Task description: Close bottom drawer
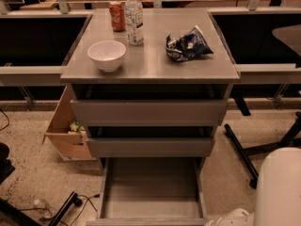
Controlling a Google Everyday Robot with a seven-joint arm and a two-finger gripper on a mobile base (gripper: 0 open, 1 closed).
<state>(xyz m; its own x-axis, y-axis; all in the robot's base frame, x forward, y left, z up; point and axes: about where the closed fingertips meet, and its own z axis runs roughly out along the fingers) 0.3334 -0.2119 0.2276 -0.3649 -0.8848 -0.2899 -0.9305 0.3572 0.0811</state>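
Note:
The bottom drawer is the narrowest grey drawer and stands pulled far out toward me. Its long shallow tray looks empty, and its flat front panel lies at the lower edge of the view. The medium drawer and the wide top drawer above it are each out a little. My gripper is out of view. Only a white arm link and a rounded white part show at the bottom right, beside the drawer's right front corner.
On the cabinet top stand a white bowl, a clear bottle, a red can and a crumpled chip bag. An open cardboard box sits left of the cabinet. Black chair legs lie on the right, cables at lower left.

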